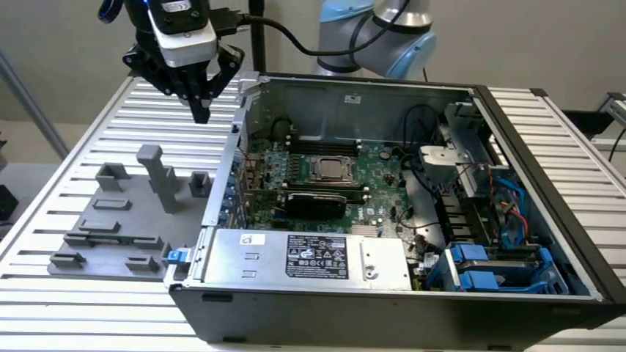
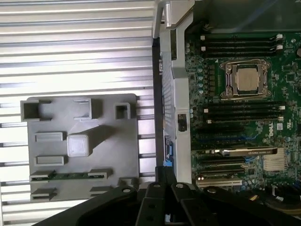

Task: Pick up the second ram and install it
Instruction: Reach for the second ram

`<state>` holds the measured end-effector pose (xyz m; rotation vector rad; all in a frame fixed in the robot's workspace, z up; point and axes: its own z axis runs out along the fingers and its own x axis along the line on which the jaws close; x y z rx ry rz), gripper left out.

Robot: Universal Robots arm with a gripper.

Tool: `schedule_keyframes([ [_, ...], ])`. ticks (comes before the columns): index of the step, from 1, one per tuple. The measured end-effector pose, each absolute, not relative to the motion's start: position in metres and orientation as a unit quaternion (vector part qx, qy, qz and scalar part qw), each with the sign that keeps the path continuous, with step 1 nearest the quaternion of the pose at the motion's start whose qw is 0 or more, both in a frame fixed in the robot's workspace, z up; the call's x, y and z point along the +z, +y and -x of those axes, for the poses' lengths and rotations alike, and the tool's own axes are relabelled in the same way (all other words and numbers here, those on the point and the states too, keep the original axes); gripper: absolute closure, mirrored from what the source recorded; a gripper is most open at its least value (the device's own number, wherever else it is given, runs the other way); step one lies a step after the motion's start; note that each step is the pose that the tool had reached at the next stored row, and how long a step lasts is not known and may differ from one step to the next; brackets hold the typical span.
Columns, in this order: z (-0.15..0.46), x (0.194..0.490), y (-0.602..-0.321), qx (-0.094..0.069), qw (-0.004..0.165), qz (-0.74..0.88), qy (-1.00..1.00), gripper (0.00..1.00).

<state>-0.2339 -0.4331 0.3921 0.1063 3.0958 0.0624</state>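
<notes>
The second ram [image 2: 70,175] is a thin green stick lying edge-up between two holder blocks near one edge of the grey fixture plate [image 2: 80,117]. My gripper [image 1: 202,114] hangs high over the ribbed table, beyond the fixture plate [image 1: 117,220] and just outside the computer case's wall on the exterior view's left. Its black fingers [image 2: 150,202] come together to a point and hold nothing. In the wrist view the gripper [image 2: 163,176] sits over the case wall, well apart from the ram. The motherboard [image 1: 323,176] lies open, with long black slot rails [image 2: 242,110] beside the processor socket [image 2: 247,79].
The open case [image 1: 391,293] has tall metal walls, a power supply [image 1: 313,257] at the front, and cables and blue drive bays [image 1: 499,268] on the exterior view's right. A tall grey post [image 1: 155,176] stands on the fixture. The ribbed aluminium table [image 1: 59,183] surrounds it.
</notes>
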Motion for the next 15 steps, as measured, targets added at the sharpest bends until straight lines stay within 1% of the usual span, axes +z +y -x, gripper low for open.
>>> schedule_keyframes([
  [15, 0.268, 0.390, -0.446, 0.019, 0.022, -0.034, 0.999, 0.89],
])
